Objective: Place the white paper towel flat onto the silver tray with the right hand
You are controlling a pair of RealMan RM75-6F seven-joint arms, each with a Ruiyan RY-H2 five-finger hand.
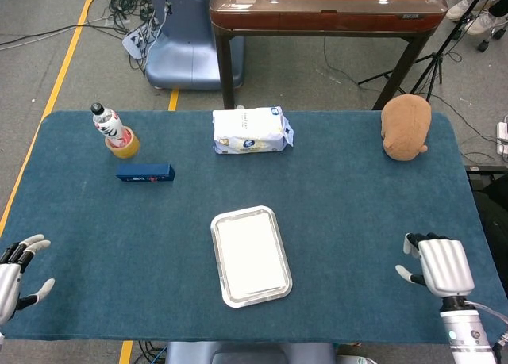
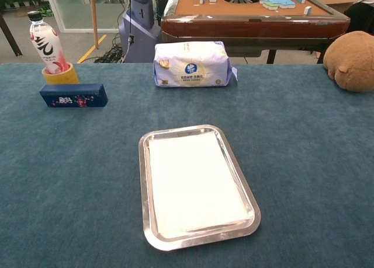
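Observation:
The white paper towel (image 1: 251, 255) (image 2: 196, 183) lies flat inside the silver tray (image 1: 220, 225) (image 2: 142, 180) near the table's front middle. My right hand (image 1: 440, 266) hovers over the table's front right corner, far right of the tray, holding nothing, fingers slightly curled and apart. My left hand (image 1: 17, 270) is at the front left edge, fingers spread and empty. Neither hand shows in the chest view.
A white tissue pack (image 1: 252, 131) (image 2: 192, 64) lies behind the tray. A bottle (image 1: 107, 124) (image 2: 46, 43) in a yellow tape roll and a blue box (image 1: 145, 172) (image 2: 73, 95) sit at the back left. A brown plush toy (image 1: 406, 126) (image 2: 350, 53) rests at the back right.

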